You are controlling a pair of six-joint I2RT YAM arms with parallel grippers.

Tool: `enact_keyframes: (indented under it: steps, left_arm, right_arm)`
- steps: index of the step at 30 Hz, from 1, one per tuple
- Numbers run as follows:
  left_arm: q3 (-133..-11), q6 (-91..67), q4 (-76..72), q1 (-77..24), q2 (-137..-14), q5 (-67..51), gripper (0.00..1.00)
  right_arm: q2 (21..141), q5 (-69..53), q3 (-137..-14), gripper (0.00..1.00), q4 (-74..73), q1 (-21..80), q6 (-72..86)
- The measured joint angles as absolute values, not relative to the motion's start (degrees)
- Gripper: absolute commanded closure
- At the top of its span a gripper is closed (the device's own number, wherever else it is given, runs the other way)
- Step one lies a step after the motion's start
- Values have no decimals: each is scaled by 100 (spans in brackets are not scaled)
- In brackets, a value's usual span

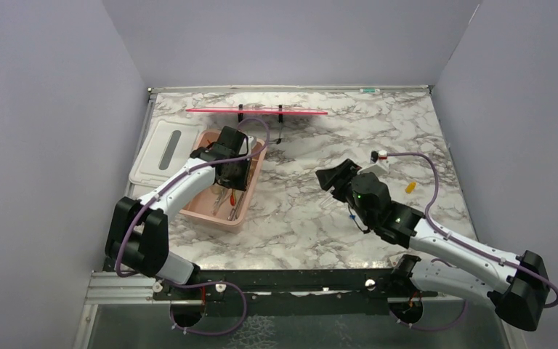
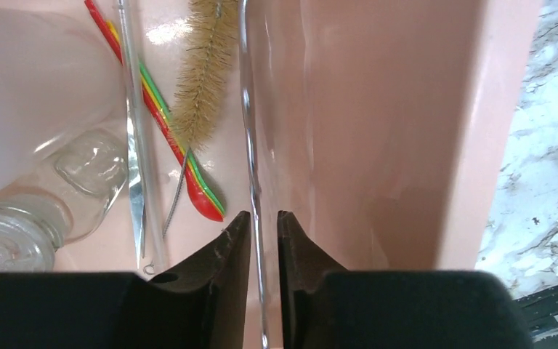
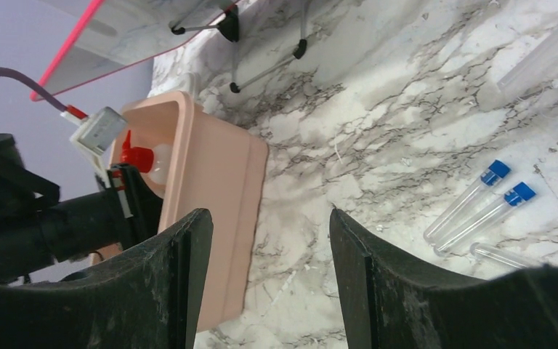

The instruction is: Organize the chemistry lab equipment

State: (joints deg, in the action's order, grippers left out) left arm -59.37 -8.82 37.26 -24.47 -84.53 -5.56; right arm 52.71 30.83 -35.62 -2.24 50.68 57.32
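My left gripper [image 1: 231, 174] [image 2: 264, 214] is down inside the pink tub [image 1: 211, 219] [image 2: 378, 145]. Its jaws stand narrowly open around a thin clear rod [image 2: 248, 109], with a gap on the right side. Beside it in the tub lie a bristle brush [image 2: 202, 73], coloured spoons [image 2: 161, 120], metal tongs [image 2: 134, 167] and a clear bottle [image 2: 22, 94]. My right gripper [image 1: 330, 182] [image 3: 267, 214] hovers open and empty over the marble, right of the tub [image 3: 218, 189]. Two blue-capped tubes [image 3: 472, 203] and an uncapped tube [image 3: 505, 254] lie to its right. The bottle's red nozzle [image 3: 136, 156] shows in the tub.
A white lid [image 1: 163, 149] lies left of the tub. A clear stand with a red edge [image 1: 258, 111] is at the back. A small yellow item [image 1: 410, 187] lies at the right, and a larger clear tube [image 3: 545, 51] beyond the capped ones. Walls close three sides.
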Motion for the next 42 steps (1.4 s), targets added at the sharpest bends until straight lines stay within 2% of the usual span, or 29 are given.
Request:
enact_keyframes:
  steps: [4, 14, 22, 26, 34, 42]
  left_arm:
    - [-5937, -982, 3721, -2447, -8281, -554, 66]
    - [-6025, -1050, 3701, -2502, -7408, -541, 54]
    - [-6403, -825, 3435, -2971, -6486, -576, 50]
    - [-6370, -821, 3011, -3295, -6143, -873, 50]
    - [-5433, -1525, 1498, -4032, -5819, -1557, 48]
    - [-4751, -1946, 843, -4375, -5857, -1619, 48]
  right_arm:
    - [5358, 3094, -3562, 36, -384, 5068, 5708]
    - [5629, 3151, -3562, 36, -1245, 4925, 5664]
    - [6278, 2681, -3612, 28, -1872, 4187, 5535]
    - [6506, 2491, -3739, 27, -2161, 3892, 5520]
    - [6772, 2443, -3811, 27, -2528, 3516, 5607]
    - [7192, 2403, -3927, 28, -2836, 3448, 5719]
